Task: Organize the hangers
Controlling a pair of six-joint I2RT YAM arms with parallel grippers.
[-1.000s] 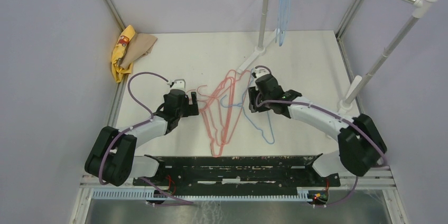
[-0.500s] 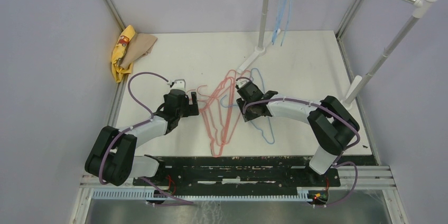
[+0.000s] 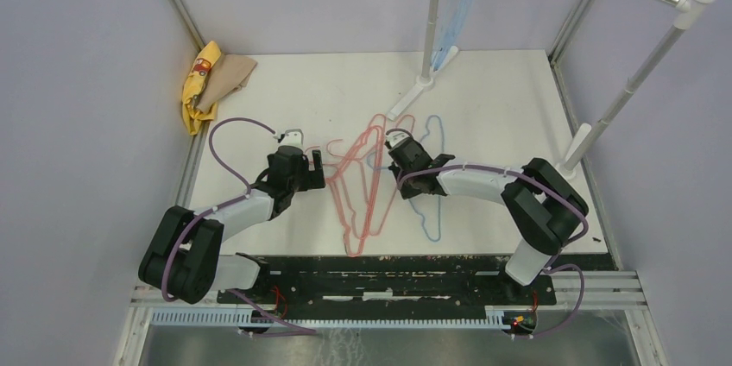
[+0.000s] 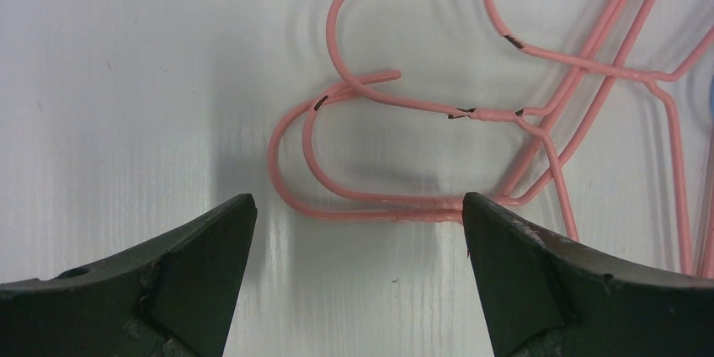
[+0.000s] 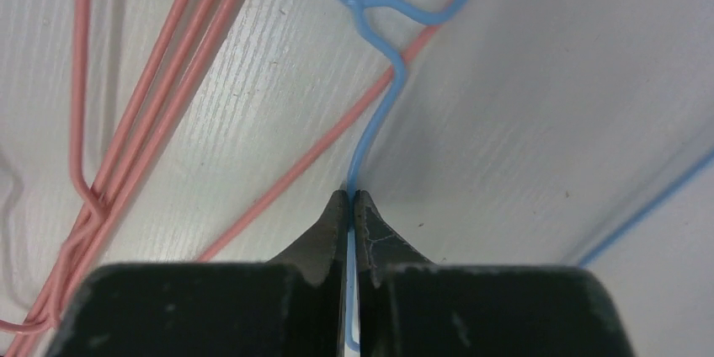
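Several pink hangers (image 3: 358,189) lie tangled on the white table (image 3: 285,90), between the arms. One light blue hanger (image 3: 429,211) lies just right of them, partly across them. More blue hangers (image 3: 453,3) hang from the rack at the back. My left gripper (image 3: 318,166) is open and empty; in the left wrist view it (image 4: 359,205) sits low over the table with two pink hooks (image 4: 370,96) just ahead of its jaws. My right gripper (image 3: 404,169) is shut on the blue hanger's wire (image 5: 379,113), near its neck, with pink hanger wires (image 5: 168,79) to the left.
A yellow and brown cloth bundle (image 3: 209,81) lies at the back left corner. The white-and-silver rack poles (image 3: 429,29) (image 3: 621,90) stand at the back and right, with a white foot (image 3: 404,105) on the table near the hangers.
My right arm came down to the hangers and closed on the blue hanger, which shifted slightly. The hanging blue hangers swung. The left arm stayed still.
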